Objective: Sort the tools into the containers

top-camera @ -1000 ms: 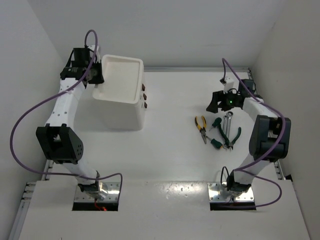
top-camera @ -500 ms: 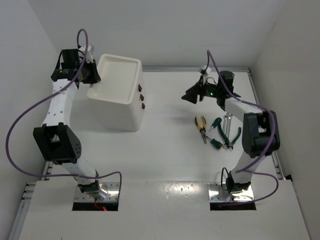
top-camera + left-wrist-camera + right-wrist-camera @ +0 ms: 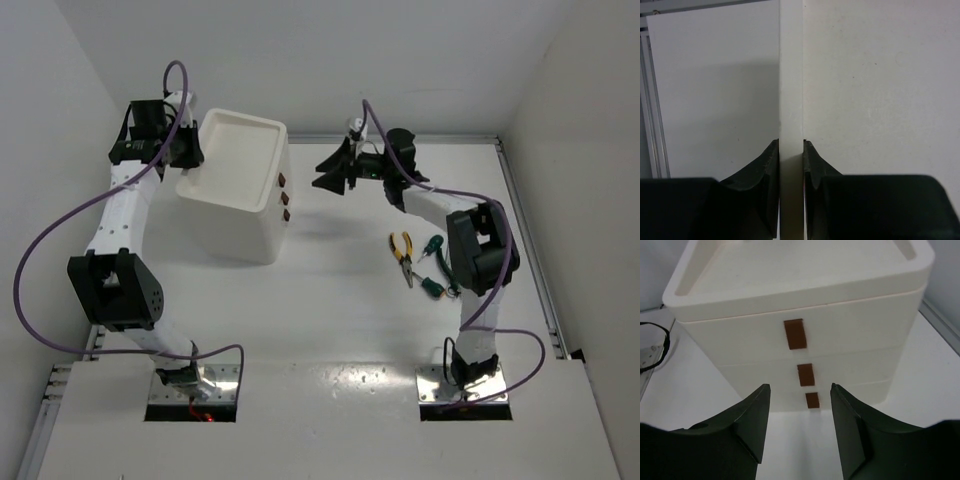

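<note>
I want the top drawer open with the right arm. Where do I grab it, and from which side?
Take the top handle, the brown tab on the front of the drawer unit. Come straight at that front face, as the open right gripper points now. The tab stands taller than wide, so pinch its left and right sides.

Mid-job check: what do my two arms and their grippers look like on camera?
The left arm and right arm match: white links, bulky black joint housings, a looping purple cable each, silvery base plates. The left gripper and right gripper carry two black, straight-edged, tapering fingers.
</note>
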`<action>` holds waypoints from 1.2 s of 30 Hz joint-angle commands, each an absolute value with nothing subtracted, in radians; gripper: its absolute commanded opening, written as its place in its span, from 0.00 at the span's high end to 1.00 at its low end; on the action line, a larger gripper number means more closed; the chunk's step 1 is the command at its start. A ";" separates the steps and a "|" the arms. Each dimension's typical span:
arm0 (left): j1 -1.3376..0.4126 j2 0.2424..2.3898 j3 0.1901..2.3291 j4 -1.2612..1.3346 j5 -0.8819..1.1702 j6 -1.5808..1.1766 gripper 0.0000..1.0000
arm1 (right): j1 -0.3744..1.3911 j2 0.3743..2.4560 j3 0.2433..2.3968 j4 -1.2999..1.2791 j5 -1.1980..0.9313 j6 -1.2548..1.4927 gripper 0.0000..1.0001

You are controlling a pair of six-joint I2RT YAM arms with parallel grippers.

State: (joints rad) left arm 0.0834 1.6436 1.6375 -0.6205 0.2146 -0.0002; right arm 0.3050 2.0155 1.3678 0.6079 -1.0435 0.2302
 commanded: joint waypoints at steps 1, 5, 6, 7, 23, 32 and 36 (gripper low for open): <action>0.048 1.634 1.608 -0.646 0.284 -0.058 1.00 | 0.360 1.993 1.324 0.755 -1.037 0.154 0.48; 0.038 1.634 1.598 -0.646 0.275 -0.058 1.00 | 0.414 1.993 1.302 0.782 -0.959 0.112 0.46; 0.038 1.634 1.598 -0.646 0.275 -0.058 1.00 | 0.426 2.005 1.302 0.782 -0.959 0.112 0.46; 0.029 1.634 1.598 -0.646 0.275 -0.058 1.00 | 0.426 2.005 1.314 0.769 -0.948 0.088 0.46; -0.002 1.615 1.559 -0.646 0.284 -0.049 1.00 | 0.456 2.170 1.508 0.729 -0.874 0.084 0.46; -0.002 1.615 1.559 -0.646 0.284 -0.049 1.00 | 0.476 2.200 1.583 0.738 -0.936 0.121 0.46; -0.002 1.615 1.549 -0.646 0.284 -0.049 1.00 | 0.485 2.189 1.572 0.750 -0.971 0.121 0.46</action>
